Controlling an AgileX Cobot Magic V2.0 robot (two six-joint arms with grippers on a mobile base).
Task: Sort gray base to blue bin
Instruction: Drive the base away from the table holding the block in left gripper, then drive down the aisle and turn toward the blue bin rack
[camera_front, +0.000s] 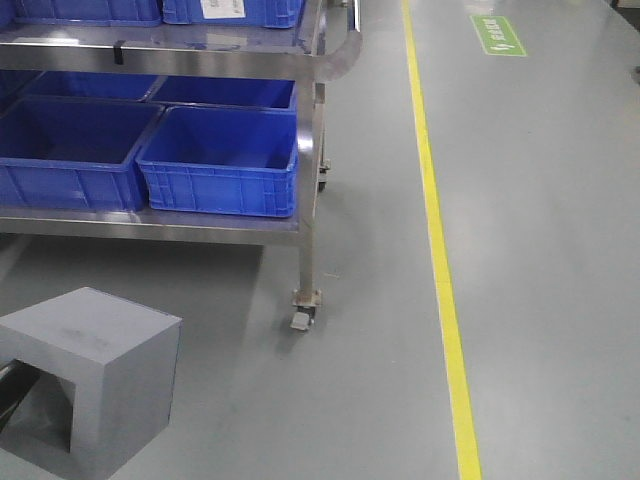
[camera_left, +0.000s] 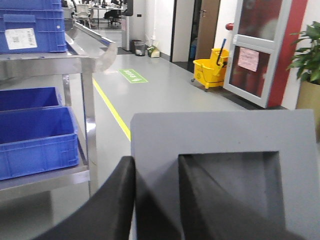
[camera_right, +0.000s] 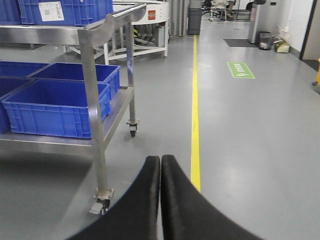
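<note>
one wall of the gray base (camera_left: 220, 135), at 8 o'clock, is pinched in our left jaws; right jaws touch, empty. we should keep holding it.

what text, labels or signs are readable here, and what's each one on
No text can be read.
Green floor sign: white marks, too blurred.
White label on top-shelf bin: code patch and print, too small.
Pink sheet on door: blurred.
Gray base: no marking shows.
</note>
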